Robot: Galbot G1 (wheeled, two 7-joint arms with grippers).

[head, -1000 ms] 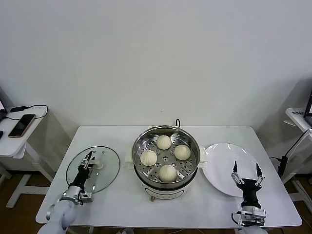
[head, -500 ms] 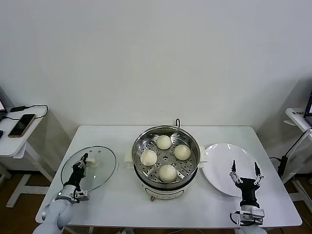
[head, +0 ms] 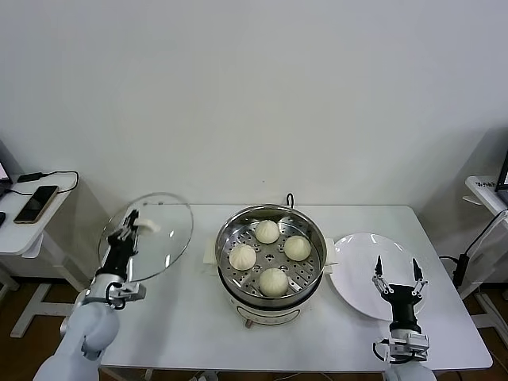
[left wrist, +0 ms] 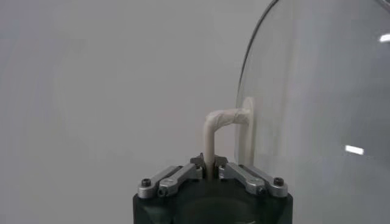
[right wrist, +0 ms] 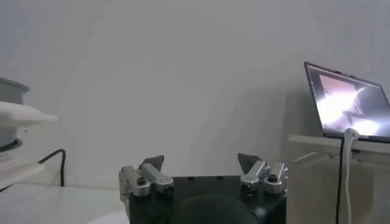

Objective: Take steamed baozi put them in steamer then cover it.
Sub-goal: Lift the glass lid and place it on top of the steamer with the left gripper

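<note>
White table (head: 198, 317) against a plain wall: steamer (head: 271, 262) sits mid-table with all four baozi (head: 274, 281) on its tray. I've got my left gripper (head: 127, 228) clamped on the glass lid (head: 146, 236) handle, lid tilted in the air over the table's left edge. Right gripper (head: 396, 275) hangs wide open near the front right edge by the white plate (head: 370, 274).

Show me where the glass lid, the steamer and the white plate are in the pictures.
glass lid (head: 163, 230), head view, on the clear pane.
steamer (head: 225, 238), head view, on the steel wall at its left side.
white plate (head: 357, 262), head view, on its bare middle.
</note>
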